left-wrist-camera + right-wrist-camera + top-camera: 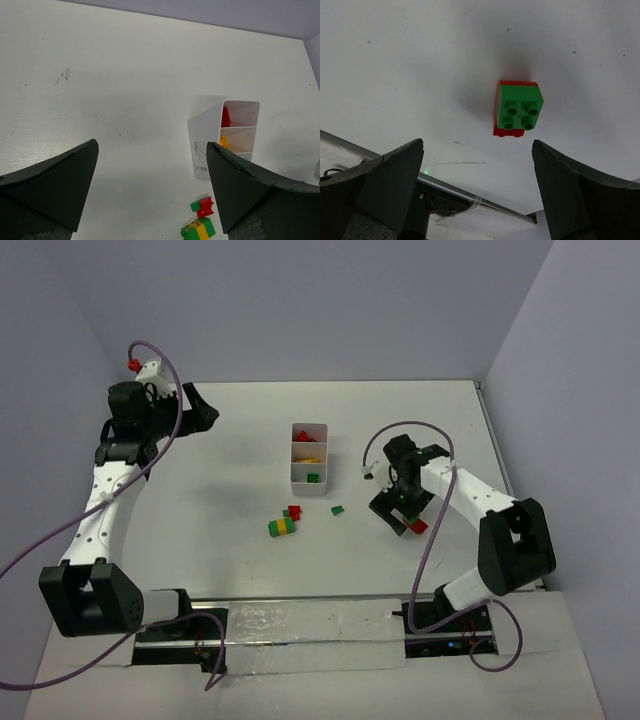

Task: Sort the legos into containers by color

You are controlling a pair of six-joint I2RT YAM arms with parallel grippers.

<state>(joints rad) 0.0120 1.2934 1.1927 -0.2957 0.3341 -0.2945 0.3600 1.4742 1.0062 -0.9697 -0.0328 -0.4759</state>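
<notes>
The white three-compartment container (310,488) stands mid-table, holding red legos (303,437) in the far cell, yellow (311,459) in the middle and green (314,478) in the near one. Loose on the table lie a green-yellow stack (283,527), a red brick (294,512) and a small green brick (338,509). A green-on-red stack (518,108) lies on the table just ahead of my open right gripper (477,185), touching neither finger. My left gripper (152,190) hangs open and empty at the far left, looking toward the container (202,140) and the loose stack (198,230).
Grey walls close in the table at the back and on both sides. The metal rail (470,197) with the arm bases runs along the near edge, close to my right gripper. Purple cables loop off both arms.
</notes>
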